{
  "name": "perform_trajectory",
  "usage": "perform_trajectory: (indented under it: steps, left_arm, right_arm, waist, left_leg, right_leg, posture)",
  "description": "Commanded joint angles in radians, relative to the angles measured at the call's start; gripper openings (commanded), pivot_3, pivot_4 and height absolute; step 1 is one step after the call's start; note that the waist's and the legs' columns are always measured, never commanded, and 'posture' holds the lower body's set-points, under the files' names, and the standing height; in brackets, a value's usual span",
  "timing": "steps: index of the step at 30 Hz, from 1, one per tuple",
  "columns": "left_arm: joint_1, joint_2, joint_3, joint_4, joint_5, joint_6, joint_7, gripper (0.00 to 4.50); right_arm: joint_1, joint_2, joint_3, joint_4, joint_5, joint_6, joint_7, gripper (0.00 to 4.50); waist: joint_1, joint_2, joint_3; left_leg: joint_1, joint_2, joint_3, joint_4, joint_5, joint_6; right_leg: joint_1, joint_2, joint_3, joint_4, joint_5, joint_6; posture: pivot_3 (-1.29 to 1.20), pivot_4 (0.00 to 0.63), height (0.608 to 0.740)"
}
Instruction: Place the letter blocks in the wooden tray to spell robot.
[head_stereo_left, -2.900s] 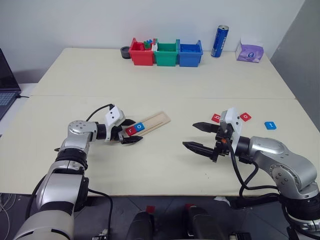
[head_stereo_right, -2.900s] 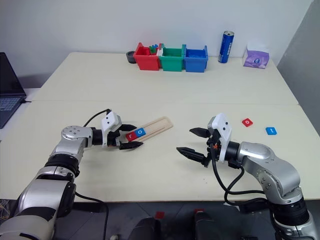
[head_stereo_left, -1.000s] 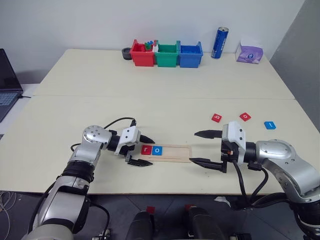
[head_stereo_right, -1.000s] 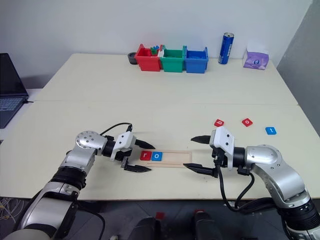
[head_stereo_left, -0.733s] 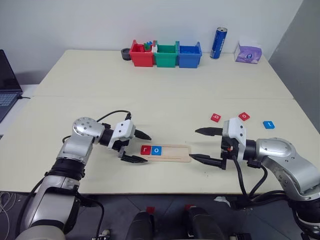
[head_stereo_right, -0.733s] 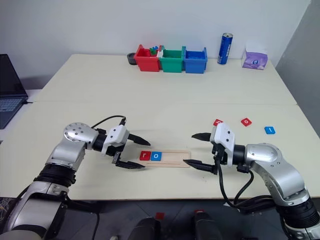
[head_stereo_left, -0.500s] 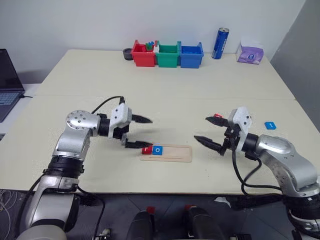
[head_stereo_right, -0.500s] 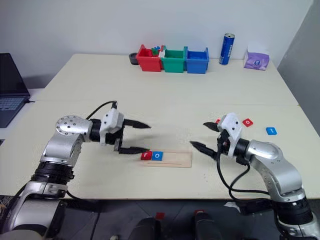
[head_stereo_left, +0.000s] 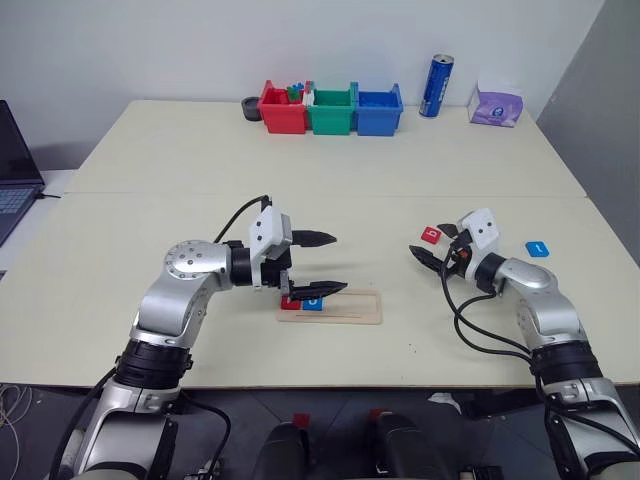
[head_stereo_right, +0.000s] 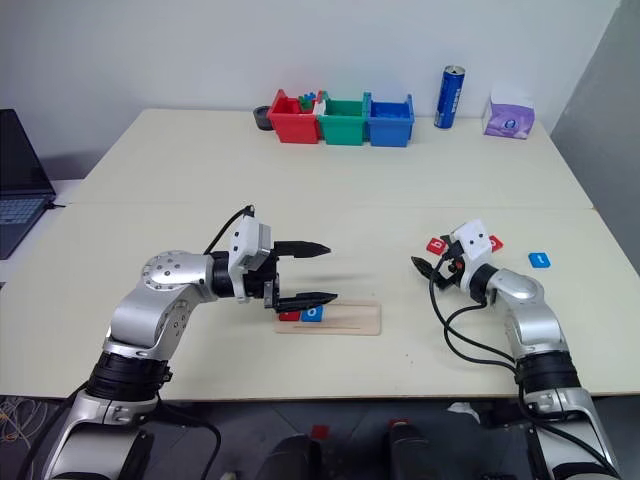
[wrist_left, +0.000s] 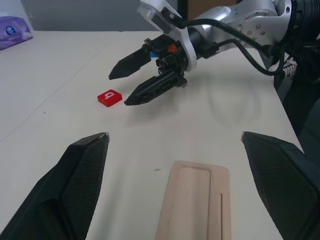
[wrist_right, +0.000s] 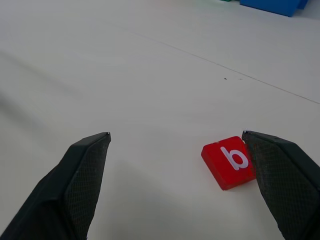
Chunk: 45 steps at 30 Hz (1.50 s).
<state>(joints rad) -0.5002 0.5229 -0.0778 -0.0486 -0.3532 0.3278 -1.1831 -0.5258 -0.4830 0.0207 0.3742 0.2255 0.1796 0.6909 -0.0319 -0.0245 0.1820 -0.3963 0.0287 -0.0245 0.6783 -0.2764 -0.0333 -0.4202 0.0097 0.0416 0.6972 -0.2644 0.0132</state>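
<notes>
tray: wooden tray now lies flat across the worktop in front of me. It was angled a few seconds ago and is squared up now, so no more straightening needed.
placed: red "r" block and blue "o" block sit side by side at the tray's left end, partly hidden under my left finger. Two of five done, three slots bare to their right.
left claw: left claw has lifted off the tray end and swung right; it now hangs just above the two placed blocks, jaws spread wide, holding nothing.
right claw: right claw has pulled away from the tray's right end and gone out to the loose blocks. Jaws spread wide, empty, tips pointing at the red "b" block.
b block: flat on the worktop, letter up, just beside my right-hand finger in the right wrist view, not between the jaws yet. Well apart from the tray.
others: second red block is mostly hidden behind my right wrist housing; blue block lies further right, letter too small to read.
meaning: tray-positioning step looks over, "b" pick is under way. I judge I need to shift the claw sideways to straddle the block before clenching.
risk: thin flat block, a finger could skate it across the worktop.
</notes>
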Motion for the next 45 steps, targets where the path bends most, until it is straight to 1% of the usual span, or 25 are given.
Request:
perform_trajectory:
  steps: [1,7,14,20,30,33,35,36,38,39,40,43,45]
  left_arm:
    - [0.018,0.005,0.000,-0.058,-0.022,0.007,0.020,4.47]
    - [0.028,0.009,0.000,-0.075,-0.026,0.017,0.027,4.47]
    - [0.031,0.015,0.001,-0.081,-0.027,0.021,0.030,4.47]
    - [0.026,0.016,-0.003,-0.076,-0.026,0.021,0.028,4.47]
    - [0.008,0.009,-0.016,-0.054,-0.023,0.013,0.019,4.47]
    - [0.004,0.009,-0.017,-0.049,-0.023,0.011,0.017,4.50]
    - [0.005,0.010,-0.017,-0.050,-0.023,0.010,0.016,4.50]
    - [0.006,0.010,-0.017,-0.051,-0.023,0.010,0.016,4.50]
    - [0.007,0.011,-0.017,-0.052,-0.023,0.010,0.015,4.50]
    - [0.008,0.011,-0.017,-0.053,-0.023,0.009,0.015,4.50]
    - [0.009,0.011,-0.017,-0.053,-0.023,0.009,0.015,4.50]
    - [0.011,0.011,-0.018,-0.058,-0.024,0.012,0.016,4.50]
    - [0.022,0.014,-0.017,-0.071,-0.026,0.014,0.018,4.50]
  right_arm:
    - [-0.070,0.002,-0.006,0.102,-0.022,-0.077,0.045,4.50]
    - [-0.175,0.011,-0.015,0.298,-0.050,-0.150,0.086,4.50]
    - [-0.255,0.013,-0.032,0.482,-0.061,-0.178,0.112,4.50]
    - [-0.275,0.001,-0.038,0.556,-0.069,-0.186,0.122,4.50]
    - [-0.303,0.006,-0.059,0.617,-0.074,-0.174,0.120,4.50]
    - [-0.306,0.006,-0.061,0.628,-0.087,-0.181,0.105,3.86]
    - [-0.304,0.008,-0.068,0.627,-0.085,-0.178,0.103,3.24]
    - [-0.302,0.009,-0.070,0.625,-0.085,-0.177,0.103,2.77]
    - [-0.296,0.009,-0.071,0.620,-0.087,-0.180,0.100,2.14]
    - [-0.292,0.010,-0.072,0.617,-0.089,-0.181,0.098,1.71]
    - [-0.287,0.012,-0.072,0.611,-0.089,-0.181,0.096,1.44]
    - [-0.265,0.015,-0.069,0.567,-0.092,-0.160,0.082,1.45]
    - [-0.230,0.018,-0.075,0.481,-0.092,-0.111,0.028,1.45]
  waist:
    - [-0.001,0.000,0.000]
    - [-0.001,0.000,0.000]
    - [-0.001,0.000,0.000]
    - [-0.001,0.000,0.000]
    - [-0.001,0.000,0.000]
    - [-0.001,0.000,0.000]
    - [-0.001,0.000,0.000]
    - [-0.001,0.000,0.000]
    - [-0.001,0.000,0.000]
    - [-0.001,0.000,0.000]
    - [-0.001,0.000,0.000]
    - [-0.001,0.000,0.000]
    - [-0.001,0.000,0.000]
  left_leg:
    - [0.000,0.000,0.000,0.000,0.000,0.000]
    - [0.000,0.000,0.000,0.000,0.000,0.000]
    - [0.000,0.000,0.000,0.000,0.000,0.000]
    - [0.000,0.000,0.000,0.000,0.000,0.000]
    - [0.000,0.000,0.000,0.000,0.000,0.000]
    - [0.000,0.000,0.000,0.000,0.000,0.000]
    - [0.000,0.000,0.000,0.000,0.000,0.000]
    - [0.000,0.000,0.000,0.000,0.000,0.000]
    - [0.000,0.000,0.000,0.000,0.000,0.000]
    - [0.000,0.000,0.000,0.000,0.000,0.000]
    - [0.000,0.000,0.000,0.000,0.000,0.000]
    - [0.000,0.000,0.000,0.000,0.000,0.000]
    - [0.000,0.000,0.000,0.000,0.000,0.000]
  right_leg:
    - [0.000,0.000,0.000,0.000,0.000,0.000]
    - [0.000,0.000,0.000,0.000,0.000,0.000]
    - [0.000,-0.001,0.001,0.000,0.000,0.000]
    - [0.000,-0.001,0.002,0.000,0.000,0.000]
    - [0.000,-0.001,0.002,0.000,0.000,0.000]
    - [0.000,-0.001,0.002,0.000,0.000,0.000]
    - [0.000,-0.001,0.002,0.000,0.000,0.000]
    - [0.000,-0.001,0.002,0.000,0.000,0.000]
    - [0.000,-0.001,0.002,0.000,0.000,0.000]
    - [0.000,-0.001,0.002,0.000,0.000,0.000]
    - [0.000,-0.001,0.002,0.000,0.000,0.000]
    - [0.000,-0.001,0.002,0.000,0.000,0.000]
    - [0.000,-0.001,0.002,0.000,0.000,0.000]
  posture:
    - [0.00,0.150,0.740]
    - [0.00,0.150,0.740]
    - [0.00,0.150,0.740]
    - [0.00,0.150,0.740]
    - [0.00,0.150,0.740]
    - [0.00,0.150,0.740]
    - [0.00,0.150,0.740]
    - [0.00,0.150,0.740]
    - [0.00,0.150,0.740]
    - [0.00,0.150,0.740]
    - [0.00,0.150,0.740]
    - [0.00,0.150,0.740]
    - [0.00,0.150,0.740]
